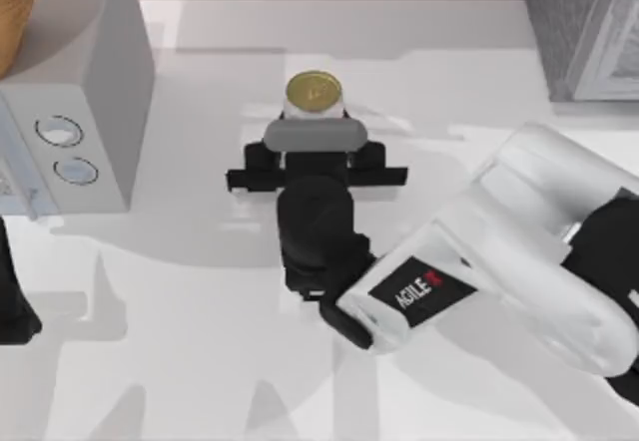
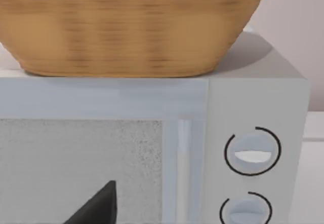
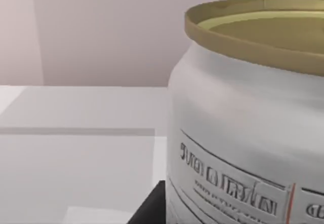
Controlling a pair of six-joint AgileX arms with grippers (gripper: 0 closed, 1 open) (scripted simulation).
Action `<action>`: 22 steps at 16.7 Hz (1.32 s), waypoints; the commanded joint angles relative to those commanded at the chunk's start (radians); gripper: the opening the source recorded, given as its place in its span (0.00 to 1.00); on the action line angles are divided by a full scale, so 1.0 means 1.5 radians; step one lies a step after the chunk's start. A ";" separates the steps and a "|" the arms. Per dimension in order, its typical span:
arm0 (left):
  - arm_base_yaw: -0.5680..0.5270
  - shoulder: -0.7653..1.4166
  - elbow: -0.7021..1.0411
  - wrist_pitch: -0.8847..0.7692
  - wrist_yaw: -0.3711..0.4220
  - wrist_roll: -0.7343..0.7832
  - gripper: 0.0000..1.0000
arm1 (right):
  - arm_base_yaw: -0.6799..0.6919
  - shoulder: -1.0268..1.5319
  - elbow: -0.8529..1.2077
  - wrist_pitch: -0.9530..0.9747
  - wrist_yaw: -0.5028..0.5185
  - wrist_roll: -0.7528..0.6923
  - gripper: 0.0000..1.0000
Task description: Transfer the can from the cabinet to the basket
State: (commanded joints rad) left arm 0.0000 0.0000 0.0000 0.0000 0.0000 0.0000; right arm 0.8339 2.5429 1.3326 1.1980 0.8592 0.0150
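The can (image 1: 314, 93) stood upright in the middle of the bench (image 1: 200, 361), well clear of the cabinet (image 1: 579, 22) at the far right corner, its dull gold top facing up. The right pincer (image 1: 314, 112) was pressed up against the can's near side; in the right wrist view the can (image 3: 243, 133) sat very close, with a dark finger edge (image 3: 149, 209) beside its base. Whether the fingers were closed on the can or merely flanking it I could not tell, since the wrist body hid them from above.

The basket (image 1: 15, 12) sat on top of the pale box with two dials (image 1: 90, 92) at the far left, and in the left wrist view its ribbed side (image 2: 131, 26) rested on the box's roof (image 2: 263, 57). The left arm (image 1: 12, 301) was parked at the left edge of the bench.

The main risks, as I judged them:
- A shallow or off-centre hold would have let the smooth can slip or tip during the lift.
- The basket was raised, so a low carry could have knocked the can into the box or the basket wall.
- Releasing it short of the rim would have dropped it onto the box roof, where it could roll off.
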 joint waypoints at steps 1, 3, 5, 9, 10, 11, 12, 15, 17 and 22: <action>0.000 0.000 0.000 0.000 0.000 0.000 1.00 | 0.000 0.000 0.000 0.000 0.000 0.000 0.00; 0.000 0.000 0.000 0.000 0.000 0.000 1.00 | 0.000 0.000 0.000 0.000 0.000 0.000 0.00; 0.000 0.000 0.000 0.000 0.000 0.000 1.00 | -0.004 0.004 0.000 -0.002 -0.002 0.001 0.00; 0.000 0.000 0.000 0.000 0.000 0.000 1.00 | -0.019 0.033 0.047 -0.014 -0.018 -0.001 0.00; 0.000 0.000 0.000 0.000 0.000 0.000 1.00 | -0.022 0.040 0.058 -0.017 -0.022 -0.001 0.00; 0.000 0.000 0.000 0.000 0.000 0.000 1.00 | -0.024 0.044 0.064 -0.019 -0.024 -0.001 0.00; 0.000 0.000 0.000 0.000 0.000 0.000 1.00 | -0.024 0.044 0.065 -0.019 -0.024 -0.001 0.00; 0.000 0.000 0.000 0.000 0.000 0.000 1.00 | -0.024 0.044 0.065 -0.019 -0.024 -0.001 0.08; 0.000 0.000 0.000 0.000 0.000 0.000 1.00 | -0.024 0.044 0.065 -0.019 -0.024 -0.001 0.23; 0.000 0.000 0.000 0.000 0.000 0.000 1.00 | -0.024 0.044 0.065 -0.019 -0.024 -0.001 0.60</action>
State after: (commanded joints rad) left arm 0.0000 0.0000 0.0000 0.0000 0.0000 0.0000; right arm 0.7975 2.6090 1.4296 1.1689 0.8233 0.0131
